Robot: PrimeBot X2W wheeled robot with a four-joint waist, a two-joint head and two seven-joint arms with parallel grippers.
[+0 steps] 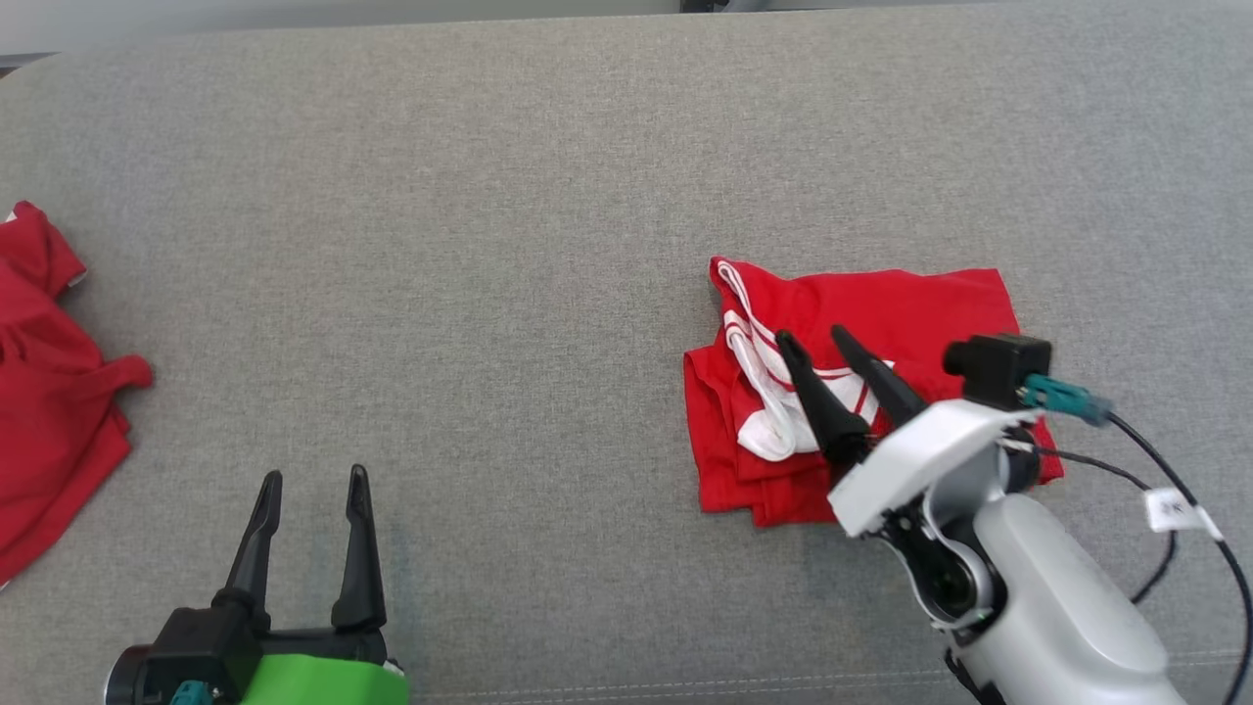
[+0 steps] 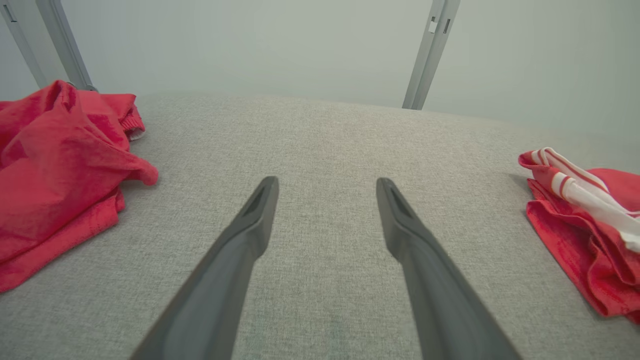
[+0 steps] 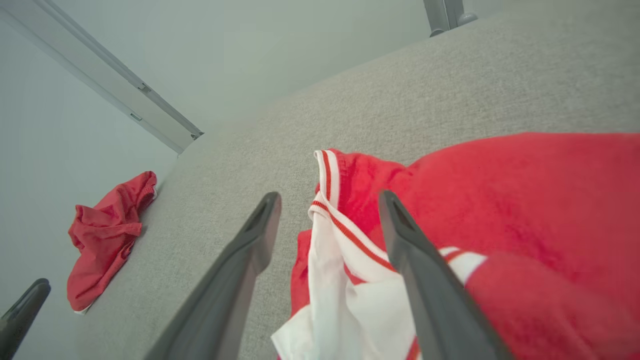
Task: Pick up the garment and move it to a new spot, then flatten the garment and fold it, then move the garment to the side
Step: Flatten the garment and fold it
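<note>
Over folded garment (image 1: 910, 304): right gripper (image 1: 812, 335), fingers spread, empty. Well left of it: left gripper (image 1: 315, 474), spread; crumpled red cloth (image 1: 49, 392) farther.

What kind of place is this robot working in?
Likely a lab test cell for folding clothes: a grey cloth-covered table, a folded garment, a crumpled garment, and bare walls with metal posts.

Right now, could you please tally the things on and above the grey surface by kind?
Red garments: 2 (folded garment with white trim, crumpled garment)
Grippers: 2 (left gripper, right gripper, both open)
Total: 4
</note>
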